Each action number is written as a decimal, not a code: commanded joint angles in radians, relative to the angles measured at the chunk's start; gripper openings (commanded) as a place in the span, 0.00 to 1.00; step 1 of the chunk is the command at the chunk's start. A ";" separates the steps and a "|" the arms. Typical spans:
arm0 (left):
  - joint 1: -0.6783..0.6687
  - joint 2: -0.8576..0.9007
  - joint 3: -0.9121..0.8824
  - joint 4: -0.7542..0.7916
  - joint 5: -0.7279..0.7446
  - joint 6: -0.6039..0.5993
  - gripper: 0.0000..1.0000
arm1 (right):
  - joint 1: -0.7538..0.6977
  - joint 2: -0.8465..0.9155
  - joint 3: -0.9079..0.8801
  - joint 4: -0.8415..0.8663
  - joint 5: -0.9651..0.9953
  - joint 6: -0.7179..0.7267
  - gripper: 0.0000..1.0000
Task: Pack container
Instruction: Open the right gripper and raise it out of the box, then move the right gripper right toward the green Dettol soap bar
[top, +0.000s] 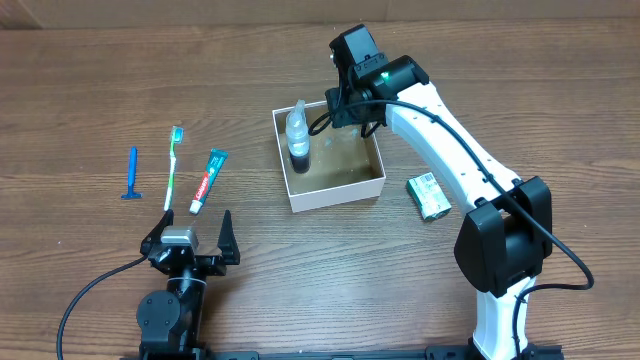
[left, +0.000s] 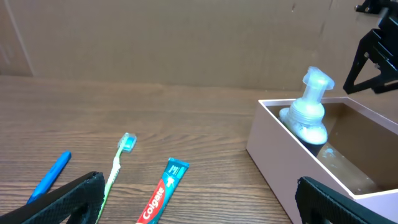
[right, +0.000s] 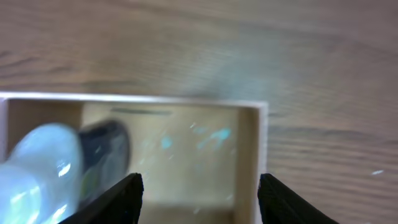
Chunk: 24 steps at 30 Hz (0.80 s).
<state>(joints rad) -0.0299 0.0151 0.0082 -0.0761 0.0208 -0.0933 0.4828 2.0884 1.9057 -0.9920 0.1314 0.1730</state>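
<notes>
Container (top: 335, 194) holds a pump bottle (top: 298, 135) against its wall, leaving floor free; right jaws hang apart above it, left jaws apart near toothpaste (top: 209, 180), probably next

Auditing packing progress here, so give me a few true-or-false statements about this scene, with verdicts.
The pump bottle is inside the container. True.
The toothpaste is in the container. False: it lies on the table, beside the toothbrush.
The left gripper is open and empty. True.
The green packet lies left of the container. False: it lies to its right.
The right gripper is shut on the pump bottle. False: it is open above the container.
</notes>
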 joint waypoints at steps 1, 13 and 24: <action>0.010 -0.010 -0.003 -0.002 -0.010 0.023 1.00 | -0.037 -0.001 0.025 0.020 0.105 -0.084 0.61; 0.010 -0.010 -0.003 -0.001 -0.010 0.023 1.00 | -0.110 0.003 -0.028 0.020 -0.003 -0.148 0.59; 0.010 -0.010 -0.003 -0.002 -0.010 0.023 1.00 | -0.110 0.003 -0.101 0.047 -0.073 -0.207 0.57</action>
<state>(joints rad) -0.0299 0.0151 0.0082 -0.0761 0.0208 -0.0933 0.3691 2.0884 1.8351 -0.9619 0.0994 -0.0010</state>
